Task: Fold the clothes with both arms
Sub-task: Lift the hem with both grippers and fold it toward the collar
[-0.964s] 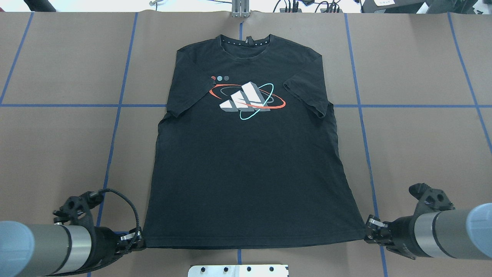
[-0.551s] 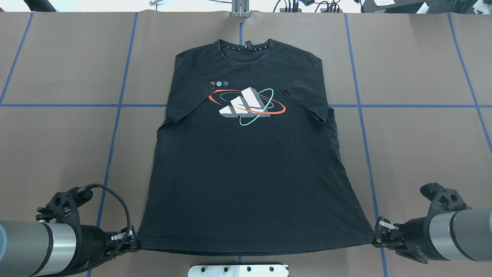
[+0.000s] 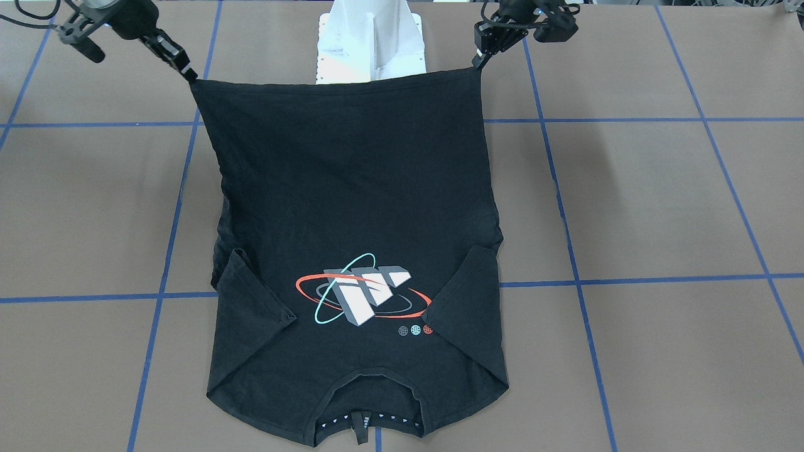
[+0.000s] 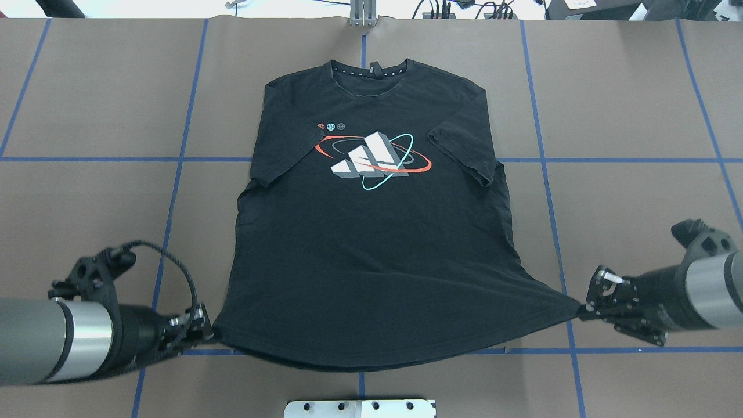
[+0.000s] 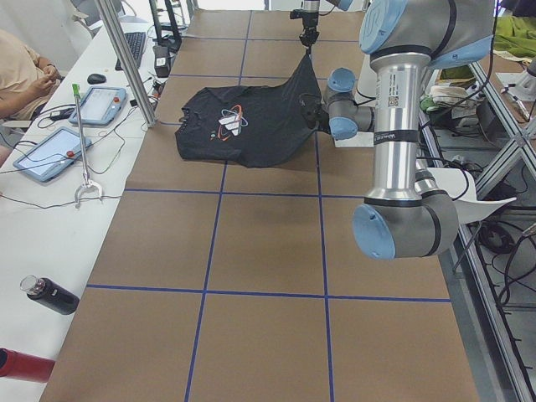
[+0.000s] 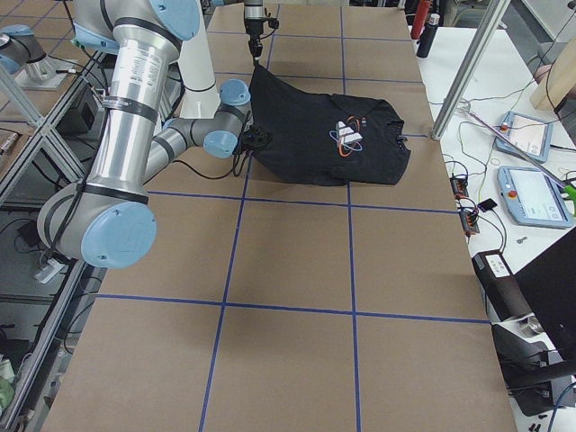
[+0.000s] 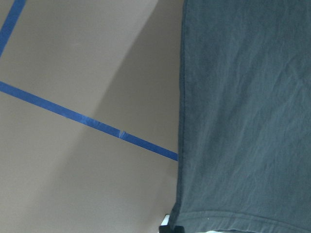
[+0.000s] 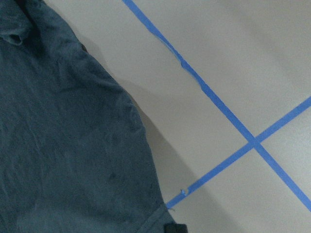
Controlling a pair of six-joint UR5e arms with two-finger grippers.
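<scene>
Left pincer (image 4: 209, 332) and right pincer (image 4: 585, 307) clamp T-shirt (image 4: 371, 244) hem at 7 and 5 o'clock; uneven lift could slip one corner.

The black short-sleeved T-shirt (image 4: 371, 261) is matt, finely creased cloth (its grey, red and cyan logo print (image 4: 374, 158) looks smoother). The brown table covering (image 4: 638, 104) resembles matt paper; at 8 o'clock overhead, the silver-grey left arm (image 4: 81, 342) shows satin metal.
</scene>
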